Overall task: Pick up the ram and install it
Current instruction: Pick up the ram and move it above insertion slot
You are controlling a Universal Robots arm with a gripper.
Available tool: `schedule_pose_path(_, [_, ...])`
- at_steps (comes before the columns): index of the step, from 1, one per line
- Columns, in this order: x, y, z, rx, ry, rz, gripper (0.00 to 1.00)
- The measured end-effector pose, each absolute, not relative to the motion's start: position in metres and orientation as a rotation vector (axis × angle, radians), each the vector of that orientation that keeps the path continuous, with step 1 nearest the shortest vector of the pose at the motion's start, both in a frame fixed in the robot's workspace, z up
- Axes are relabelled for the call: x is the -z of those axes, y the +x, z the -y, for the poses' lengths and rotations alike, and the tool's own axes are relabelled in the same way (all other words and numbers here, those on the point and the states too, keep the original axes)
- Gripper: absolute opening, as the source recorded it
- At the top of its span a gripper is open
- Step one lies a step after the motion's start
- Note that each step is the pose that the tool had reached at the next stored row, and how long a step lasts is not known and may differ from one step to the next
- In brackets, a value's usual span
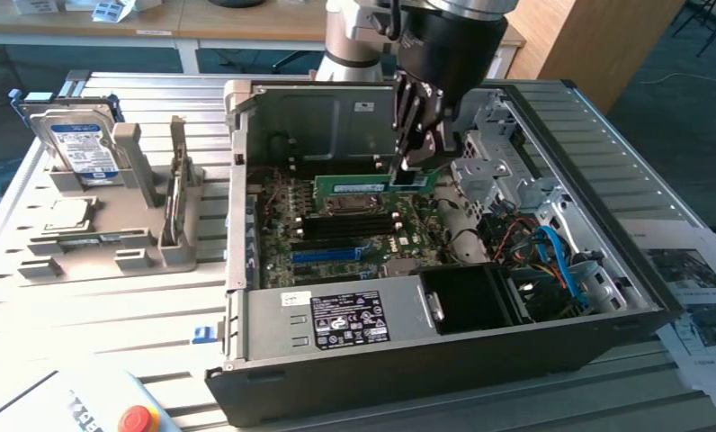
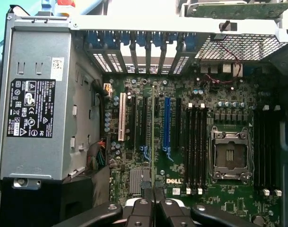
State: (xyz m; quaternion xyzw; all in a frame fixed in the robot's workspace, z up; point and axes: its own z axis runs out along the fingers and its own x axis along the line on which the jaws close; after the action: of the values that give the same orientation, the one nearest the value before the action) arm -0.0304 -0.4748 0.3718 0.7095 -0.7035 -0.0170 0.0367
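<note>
Green and thin, one long circuit-board ram stick is being held level by the black two-fingered gripper in the exterior view. The jaws are being clamped narrowly on the stick's end toward the exterior view's right. The stick is being carried inside the one open black-and-silver computer case, above the green motherboard.

Toward the exterior view's left, one grey plastic holder is being supported by the slatted aluminium table. In it are being held one silver hard drive with a blue-white label, one small square silver processor chip and a second thin stick, standing on edge. One red push button is being shown at the near table edge.

In the wrist view, the gripper is being shown over the motherboard, its two fingers being pressed close together. One square metal processor socket is being flanked by two banks of black memory slots. Four are being counted in the bank between the socket and the one blue expansion slot; the other bank's count cannot be told. One white slot is being shown near one grey power supply box.
</note>
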Motion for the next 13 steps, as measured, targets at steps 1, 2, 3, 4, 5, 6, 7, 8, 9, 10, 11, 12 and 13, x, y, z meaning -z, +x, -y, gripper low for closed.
schedule_pose_path(1, [-0.3708, -0.0304, 0.4748, 0.052, 2.178, 2.16, 0.12])
schedule_pose_path(2, [-0.3705, -0.0304, 0.4748, 0.052, 2.178, 2.16, 0.12])
schedule_pose_path(3, [-0.3705, -0.0304, 0.4748, 0.052, 2.178, 2.16, 0.12])
schedule_pose_path(4, [-0.3705, -0.0304, 0.4748, 0.052, 2.178, 2.16, 0.12])
schedule_pose_path(5, [-0.3705, -0.0304, 0.4748, 0.052, 2.178, 2.16, 0.12])
schedule_pose_path(6, [-0.3704, -0.0304, 0.4749, 0.052, 2.178, 2.16, 0.12])
schedule_pose_path(7, [-0.3703, -0.0304, 0.4747, 0.052, 2.178, 2.16, 0.12])
schedule_pose_path(8, [-0.37, -0.0304, 0.4743, 0.052, 2.179, 2.16, 0.12])
schedule_pose_path(9, [-0.3698, -0.0303, 0.4733, 0.052, 2.178, 2.16, 0.12])
schedule_pose_path(10, [-0.3696, -0.0301, 0.472, 0.052, 2.178, 2.16, 0.12])
schedule_pose_path(11, [-0.3694, -0.0299, 0.4705, 0.052, 2.178, 2.16, 0.12])
schedule_pose_path(12, [-0.3691, -0.0296, 0.4687, 0.052, 2.178, 2.16, 0.12])
schedule_pose_path(13, [-0.3688, -0.0293, 0.4667, 0.052, 2.178, 2.16, 0.12])
